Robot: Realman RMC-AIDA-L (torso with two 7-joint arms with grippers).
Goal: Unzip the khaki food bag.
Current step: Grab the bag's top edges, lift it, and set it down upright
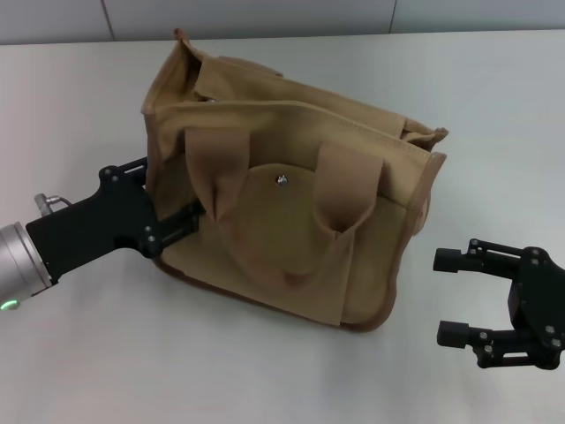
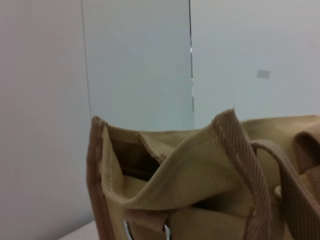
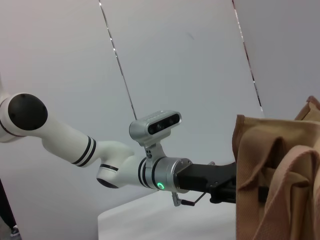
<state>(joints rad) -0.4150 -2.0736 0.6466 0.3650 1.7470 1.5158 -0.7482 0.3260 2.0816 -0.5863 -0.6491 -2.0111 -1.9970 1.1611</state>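
Observation:
The khaki food bag (image 1: 291, 203) stands tilted in the middle of the white table, its front pocket with the metal snap (image 1: 281, 180) facing me. Its top edges stand apart. I cannot make out the zipper pull. My left gripper (image 1: 172, 196) is at the bag's left end, one finger behind the end panel and one in front, closing on the fabric. The left wrist view shows that folded end of the bag (image 2: 190, 175) from close by. My right gripper (image 1: 441, 296) is open and empty, a little apart from the bag's lower right corner. The right wrist view shows the bag (image 3: 270, 170) and the left arm (image 3: 165, 175).
The white table (image 1: 88, 353) stretches all around the bag. A pale wall with panel seams (image 1: 265, 18) runs along the far edge. No other objects show on the table.

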